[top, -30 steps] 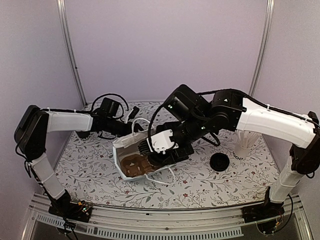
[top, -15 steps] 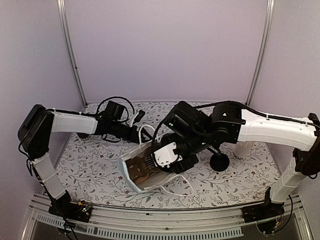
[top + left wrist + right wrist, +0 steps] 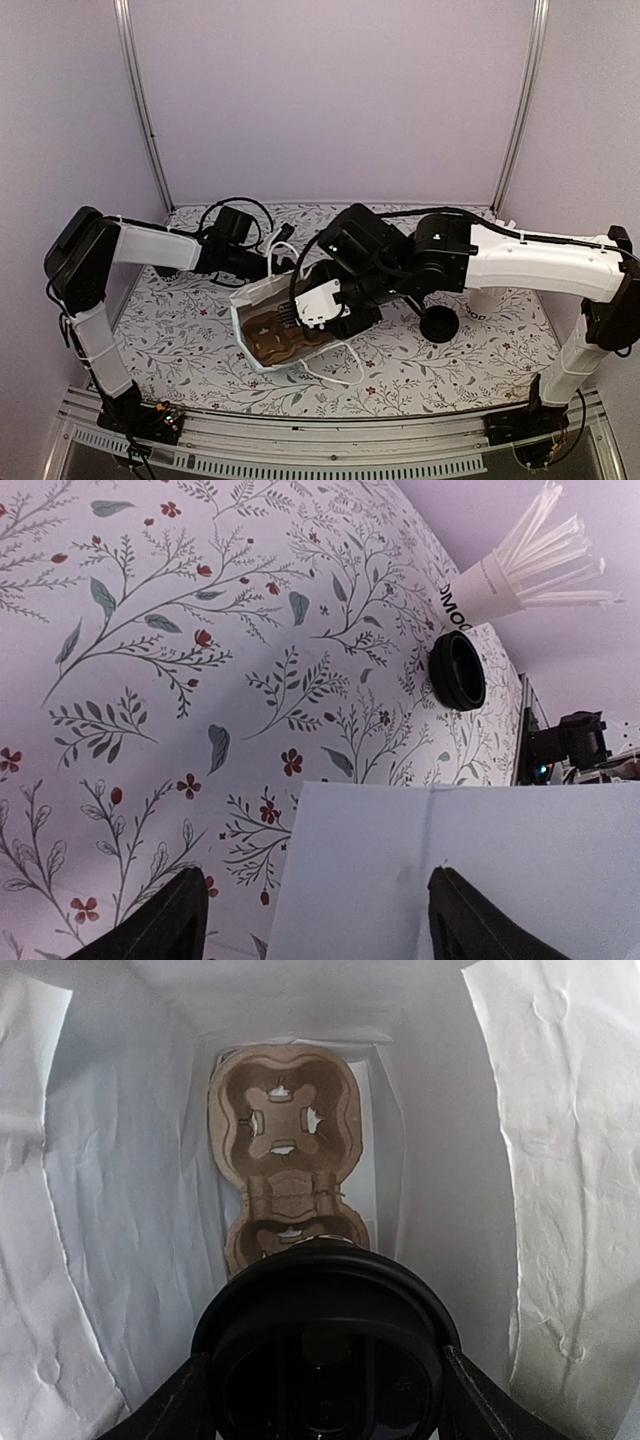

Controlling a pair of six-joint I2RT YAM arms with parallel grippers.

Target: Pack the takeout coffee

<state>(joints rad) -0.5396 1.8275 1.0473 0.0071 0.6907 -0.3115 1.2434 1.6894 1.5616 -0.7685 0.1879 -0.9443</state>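
Shifted back & left vs 0.5 s ago: the bag [image 3: 250,302], upright but tilted. The right gripper [image 3: 325,1405] has gone with it and kept its place in the mouth. My read: the cup is past the rim & aimed down the bag, so packing is approx 1 push + a release from done.

Nearest, right wrist view: the cup [image 3: 325,1355] fills the bottom of frame, lid toward camera, clamped between the 2 fingers at its sides. It sits within the bag walls, short of the carrier [image 3: 285,1150] & not seated. The carrier lies against the bag's bottom panel w/ 2 sockets: far 1 vacant, near 1 partly hidden by the cup.

Left gripper [image 3: 315,925]: jaws apart, the bag's pale-blue panel between & ahead of them. Can't confirm they touch the paper.

Farther out on the table [image 3: 140,620]: a loose lid [image 3: 458,670], black, and just beside it a white stirrer cup [image 3: 487,588].

Writing: only on the stirrer cup, dark caps running sideways, approx "DMOO", cut off, no full word readable. No brand shows on bag, carrier or either lid.
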